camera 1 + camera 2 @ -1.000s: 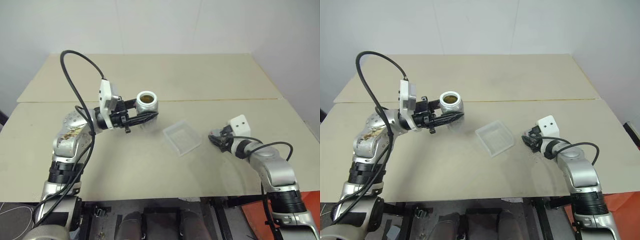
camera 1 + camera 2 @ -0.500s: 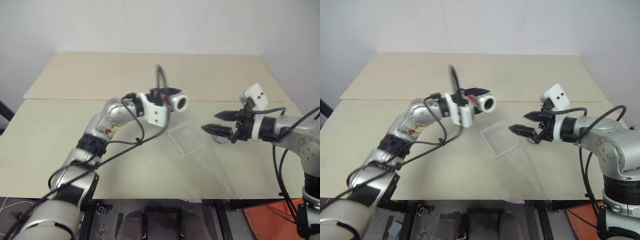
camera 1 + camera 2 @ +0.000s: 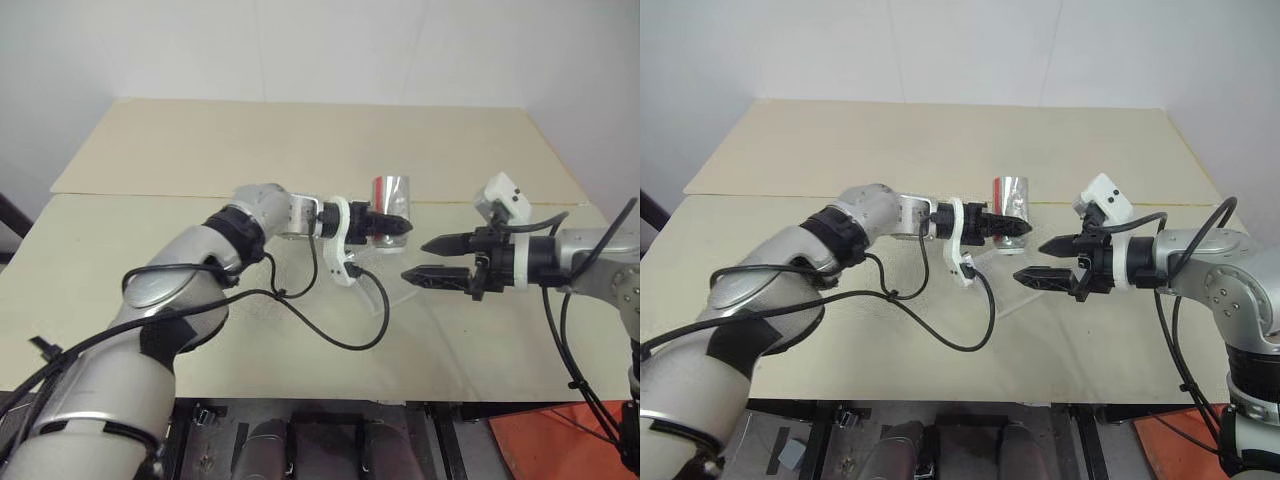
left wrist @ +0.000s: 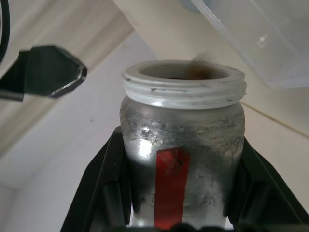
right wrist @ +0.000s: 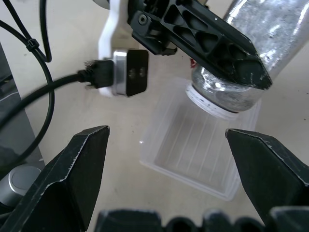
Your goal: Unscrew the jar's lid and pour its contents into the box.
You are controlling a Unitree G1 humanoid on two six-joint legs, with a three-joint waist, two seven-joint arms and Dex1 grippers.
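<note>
The pouring step is under way: the left end effector (image 3: 385, 224) is pinching the jar (image 3: 390, 192) by its sides and holding it upended above the box (image 5: 193, 152), mouth down. The lid is already off, since the threaded rim is showing bare in the left wrist view. A small brown bit (image 4: 197, 72), apparently the contents, is sitting just inside the jar's mouth, so the pour is probably not finished; the box is looking empty. The right end effector (image 3: 1043, 260) is hanging spread and holding nothing, just beside the jar and above the surface (image 3: 250, 140). Next, the jar likely needs a further tip or a slight shake, kept over the box, so the bit drops in.
</note>
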